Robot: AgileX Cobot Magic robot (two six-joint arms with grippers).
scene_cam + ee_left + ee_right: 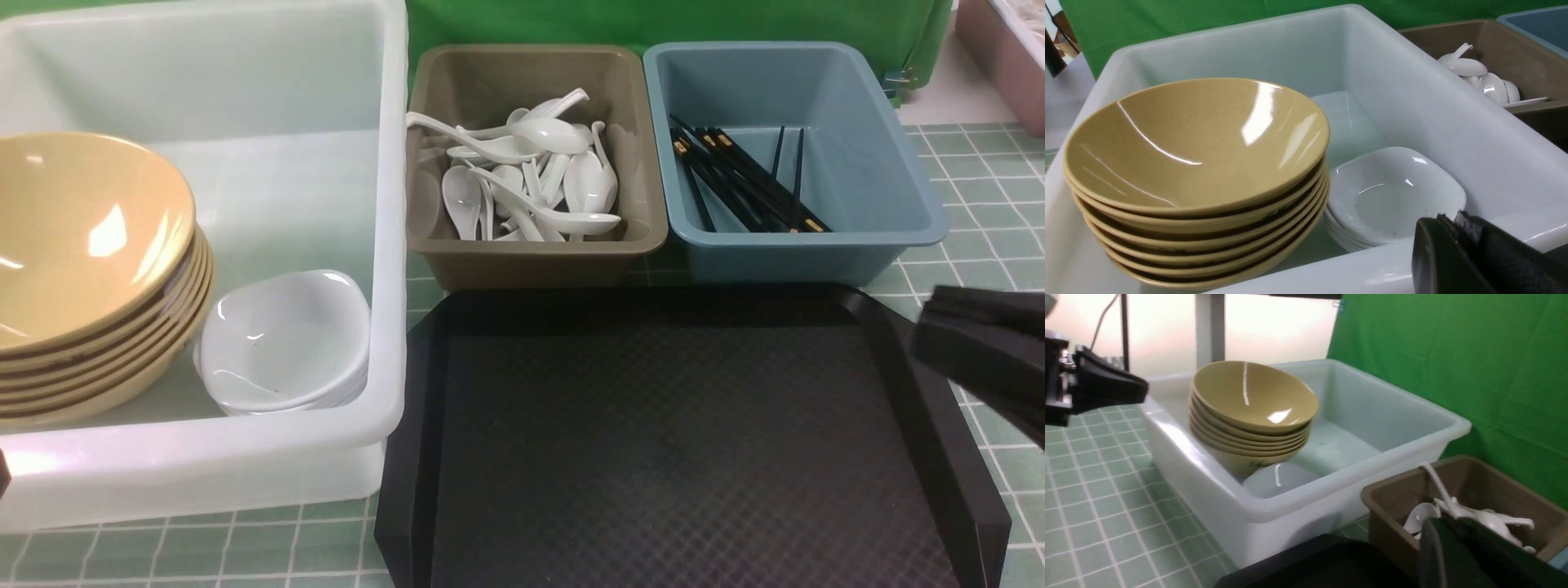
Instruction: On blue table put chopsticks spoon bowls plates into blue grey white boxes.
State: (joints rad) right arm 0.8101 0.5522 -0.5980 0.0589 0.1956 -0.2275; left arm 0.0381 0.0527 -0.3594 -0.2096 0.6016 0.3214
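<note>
A stack of tan bowls (pixel 77 278) and a stack of small white plates (pixel 282 343) sit inside the big white box (pixel 392 245). Several white spoons (pixel 531 180) lie in the grey-brown box (pixel 539 253). Black chopsticks (pixel 743 184) lie in the blue box (pixel 898 163). My left gripper (pixel 1447 220) is shut and empty, just outside the white box's near rim by the tan bowls. My right gripper (pixel 927 327) is shut and empty over the black tray's right edge; in its wrist view (pixel 1439 522) it is in front of the grey-brown box (pixel 1372 498).
The black textured tray (pixel 669 441) lies in front of the two small boxes with nothing on it. The pale blue-green tiled table (pixel 980 180) shows on the right and along the front. A green cloth (pixel 735 20) hangs behind the boxes.
</note>
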